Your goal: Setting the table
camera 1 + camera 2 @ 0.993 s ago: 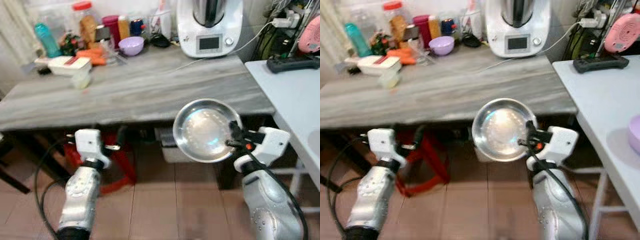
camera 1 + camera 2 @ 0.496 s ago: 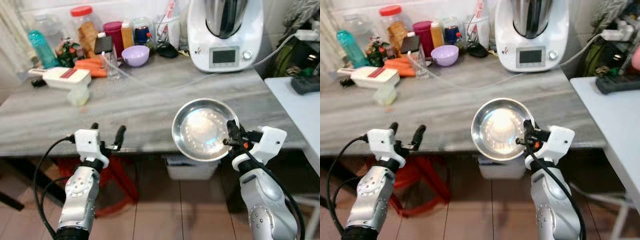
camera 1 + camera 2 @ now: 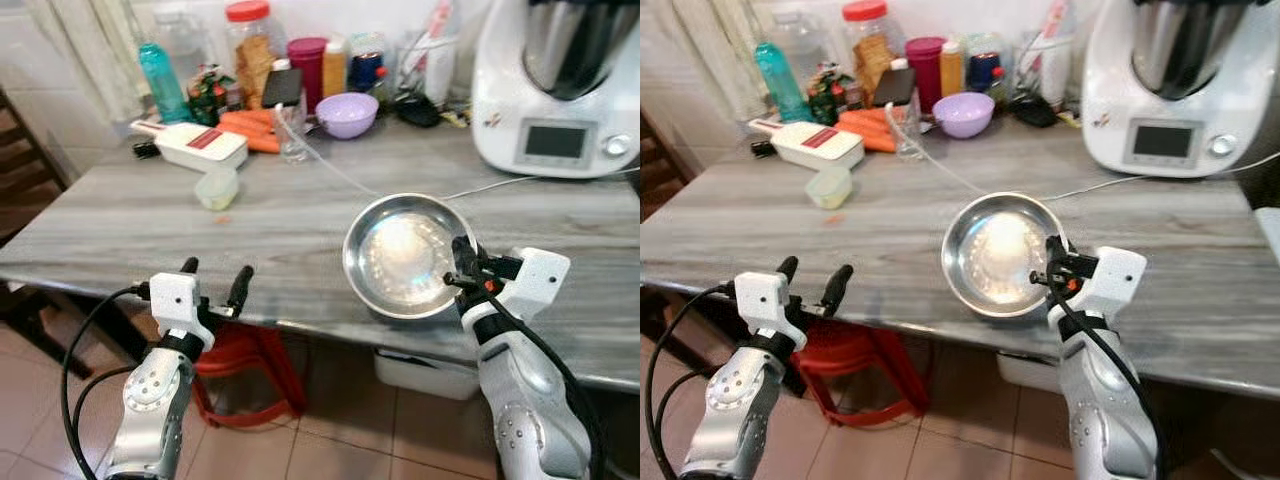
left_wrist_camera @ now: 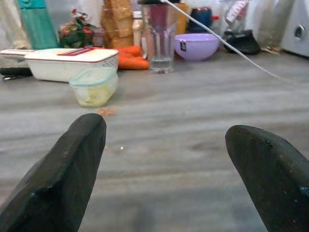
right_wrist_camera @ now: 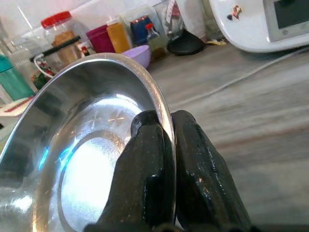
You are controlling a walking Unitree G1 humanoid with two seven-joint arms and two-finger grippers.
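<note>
Right wrist view: fingers [image 5: 149, 159] pinching steel bowl [image 5: 72, 159] rim.

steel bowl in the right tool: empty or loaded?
Empty. The steel bowl, pinched at its rim by the right tool, shows only bare shiny metal inside, in eye and wrist views.

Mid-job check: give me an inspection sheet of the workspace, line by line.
Surface: grey wood-grain table, front half bare.
Job's things: steel bowl, empty, tilted, held above the table's front edge.
Clutter: purple bowl, glass, small lidded tub, white slicer box, carrots, teal bottle, jars at the back.
Grippers: right gripper pinches the bowl's rim; left gripper open, empty, at the table's edge.
Cables: white cord across the table.
Surroundings: white kitchen machine; red stool underneath.
</note>
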